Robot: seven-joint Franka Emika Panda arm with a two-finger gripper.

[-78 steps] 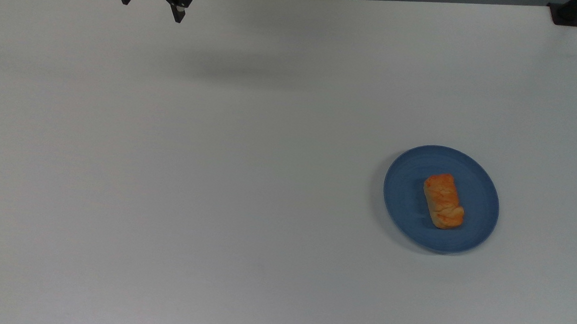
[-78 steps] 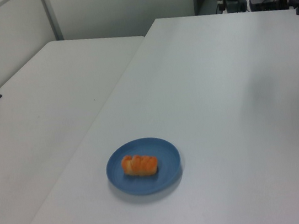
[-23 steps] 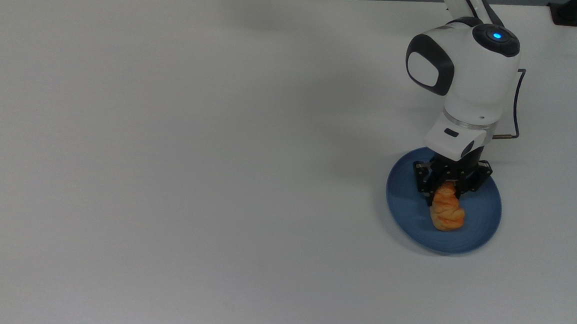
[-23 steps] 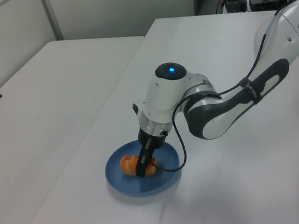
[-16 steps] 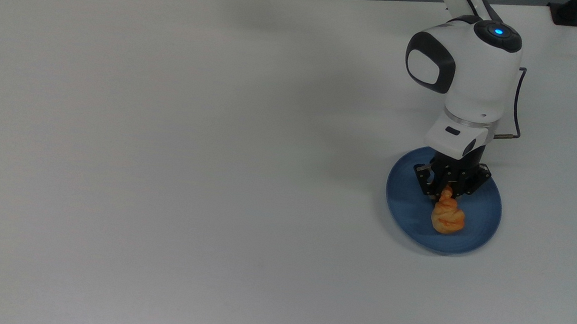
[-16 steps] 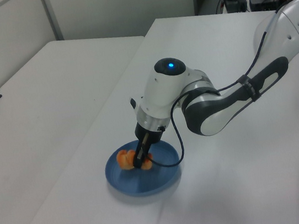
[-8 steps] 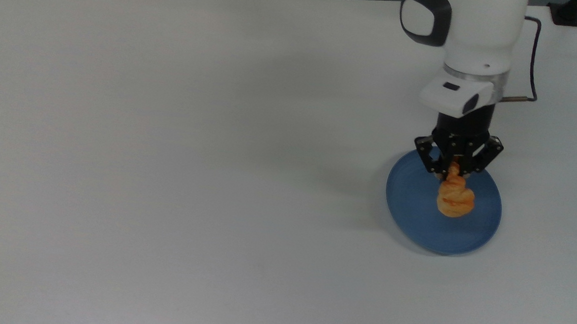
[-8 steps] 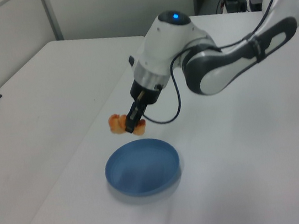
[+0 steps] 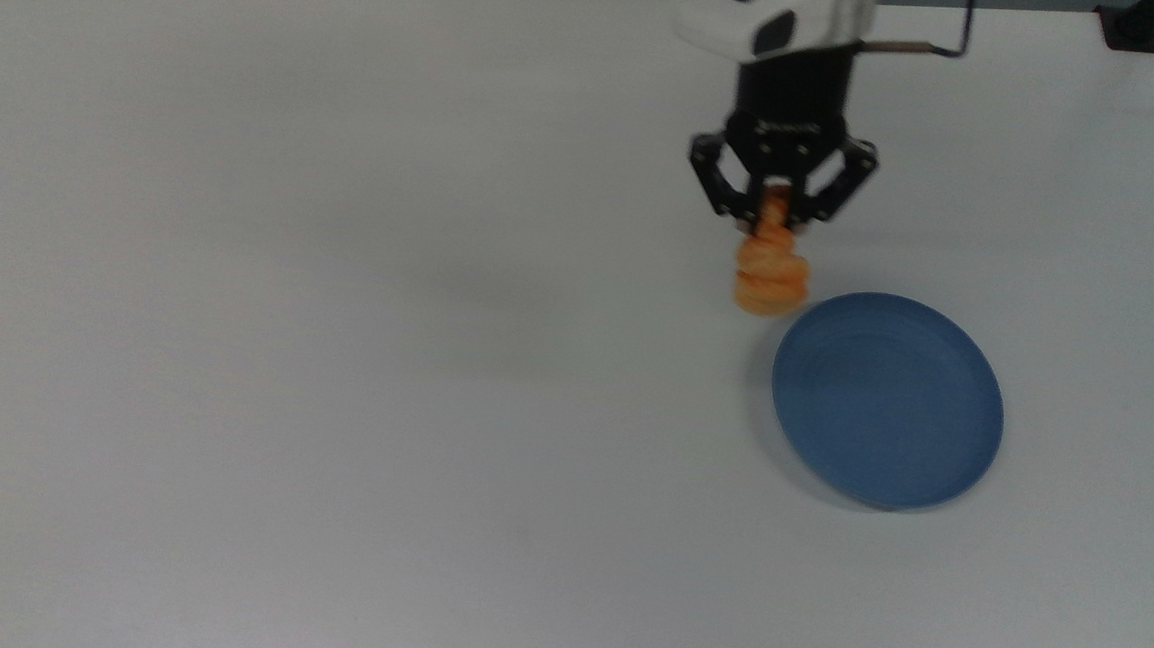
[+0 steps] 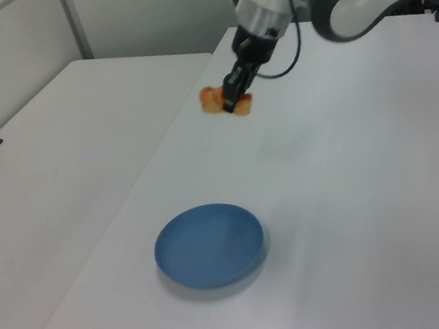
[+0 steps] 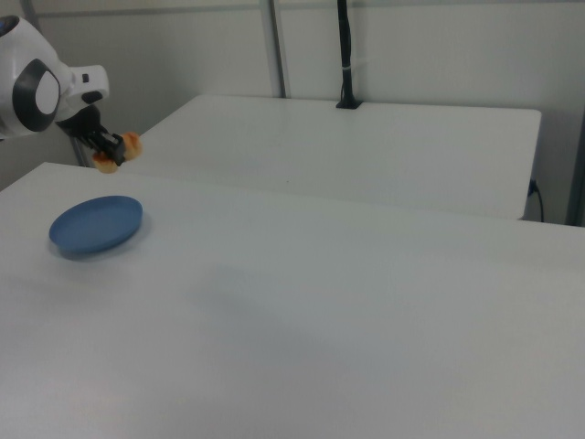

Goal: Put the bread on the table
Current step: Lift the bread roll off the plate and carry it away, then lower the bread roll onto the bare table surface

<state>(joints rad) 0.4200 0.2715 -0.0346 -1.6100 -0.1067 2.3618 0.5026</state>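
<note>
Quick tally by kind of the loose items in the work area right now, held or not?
bread: 1, held in the end effector, lifted above the table
blue plate: 1, nothing on it
Total: 2

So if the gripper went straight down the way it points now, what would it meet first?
Probably bare table. The gripper points downward with its jaws shut on the bread, held in the air beside the blue plate, not over it. The bread would likely touch first, though depth is hard to judge.
</note>
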